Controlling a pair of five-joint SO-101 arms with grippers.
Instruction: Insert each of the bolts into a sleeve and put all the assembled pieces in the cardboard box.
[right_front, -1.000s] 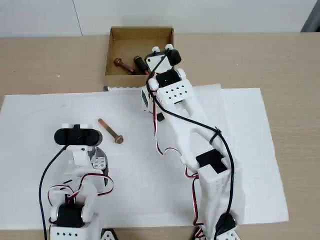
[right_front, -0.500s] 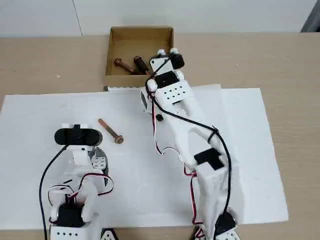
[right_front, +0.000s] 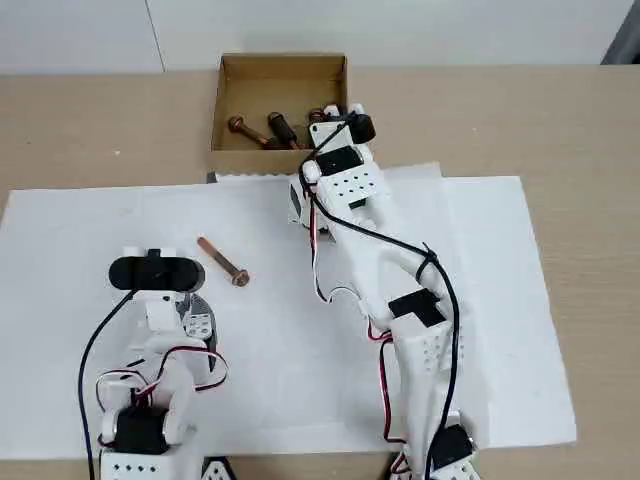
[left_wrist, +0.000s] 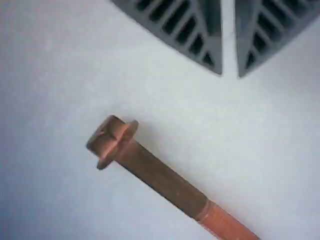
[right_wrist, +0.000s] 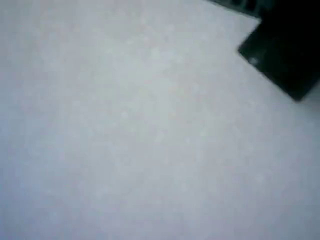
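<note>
A loose copper bolt (right_front: 222, 262) lies on the white paper (right_front: 500, 300), head toward the near side. In the left wrist view the bolt (left_wrist: 160, 175) rests just short of my left gripper (left_wrist: 230, 74), whose grey fingers (left_wrist: 190, 35) stand almost together with nothing between them. That left gripper (right_front: 192, 318) hangs low at the near left. The cardboard box (right_front: 283, 68) stands at the far edge and holds two brown assembled pieces (right_front: 262, 130). A third brown piece (right_front: 318, 114) shows beside my right gripper (right_front: 335, 125), which is at the box's near right corner.
The right arm (right_front: 400, 290) stretches diagonally across the middle of the paper. A small grey strip (right_front: 245, 176) lies along the box's near wall. Bare wooden table (right_front: 560, 120) surrounds the paper. A black part (right_wrist: 287, 55) crosses a corner of the right wrist view.
My right arm's wrist has swung to the right along the box's near right corner, uncovering a brown piece inside the box. The left arm and the loose bolt have not moved.
</note>
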